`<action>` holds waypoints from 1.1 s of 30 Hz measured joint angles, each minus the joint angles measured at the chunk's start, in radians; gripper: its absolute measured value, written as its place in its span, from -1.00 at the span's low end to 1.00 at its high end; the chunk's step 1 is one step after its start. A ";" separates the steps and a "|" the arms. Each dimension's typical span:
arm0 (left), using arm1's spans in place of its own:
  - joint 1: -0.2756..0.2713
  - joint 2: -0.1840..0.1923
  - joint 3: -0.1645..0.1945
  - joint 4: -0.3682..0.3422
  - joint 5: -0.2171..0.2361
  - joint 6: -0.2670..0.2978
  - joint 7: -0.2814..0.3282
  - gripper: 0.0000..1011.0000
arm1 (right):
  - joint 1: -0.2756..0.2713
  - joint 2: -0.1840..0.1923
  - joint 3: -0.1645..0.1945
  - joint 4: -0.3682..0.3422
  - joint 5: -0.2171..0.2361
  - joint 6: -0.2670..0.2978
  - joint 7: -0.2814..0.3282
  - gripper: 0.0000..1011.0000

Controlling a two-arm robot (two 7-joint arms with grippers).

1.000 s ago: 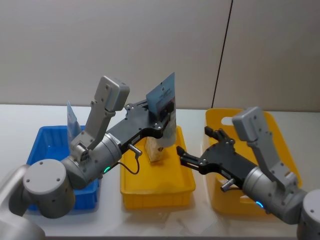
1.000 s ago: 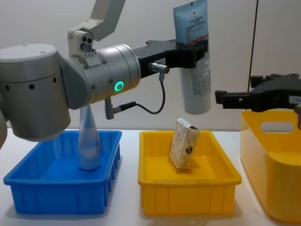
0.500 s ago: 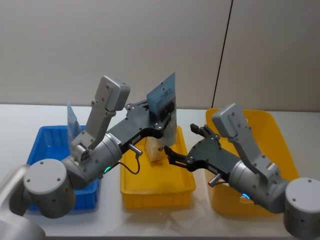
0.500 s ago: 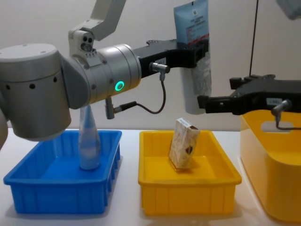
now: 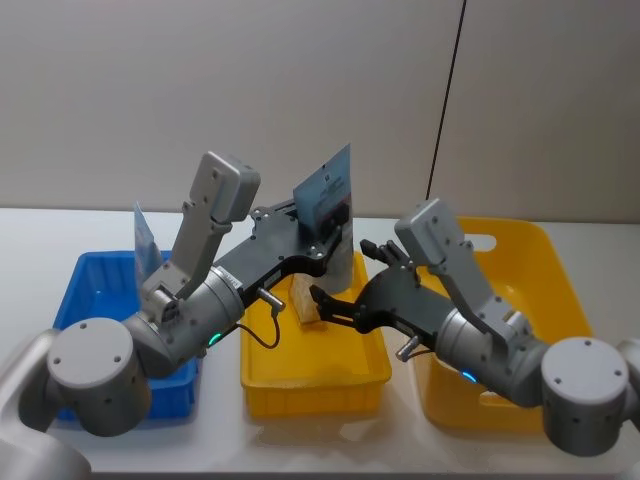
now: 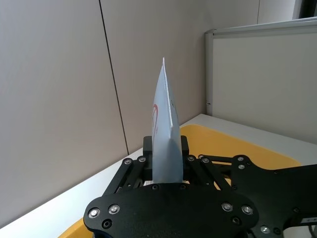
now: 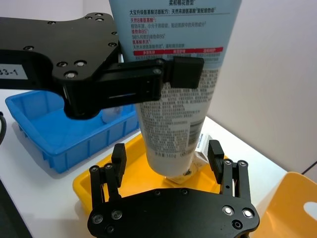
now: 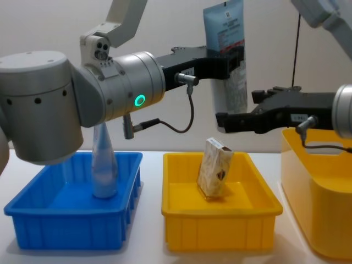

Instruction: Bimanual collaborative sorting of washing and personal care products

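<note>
Fingers of my right gripper (image 7: 168,161) stood spread wide with nothing between them yet, one on each side of the capped lower end of the pale-blue squeeze tube (image 7: 173,114). That tube hung upright, long axis vertical and crimped end on top, clamped higher up by my left gripper (image 8: 231,59) above the yellow tray (image 8: 220,217). My right gripper sat just below the left one, level with the tube's bottom, so I judged it the nearer hand for a handover. One beige marbled carton (image 8: 214,168) leaned in the tray beneath; another tube (image 8: 103,165) stood in the blue bin (image 8: 71,220).
</note>
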 joint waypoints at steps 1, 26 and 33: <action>0.000 0.000 0.000 0.000 0.000 0.000 0.000 -0.52 | 0.004 -0.001 -0.002 0.004 0.000 -0.001 0.000 0.99; 0.000 0.000 0.000 0.000 0.000 0.000 0.000 -0.52 | 0.102 -0.045 -0.046 0.138 0.001 -0.036 -0.016 0.65; 0.000 0.000 0.000 0.000 0.000 0.000 0.000 -0.52 | 0.112 -0.050 -0.048 0.151 0.009 -0.041 -0.021 0.28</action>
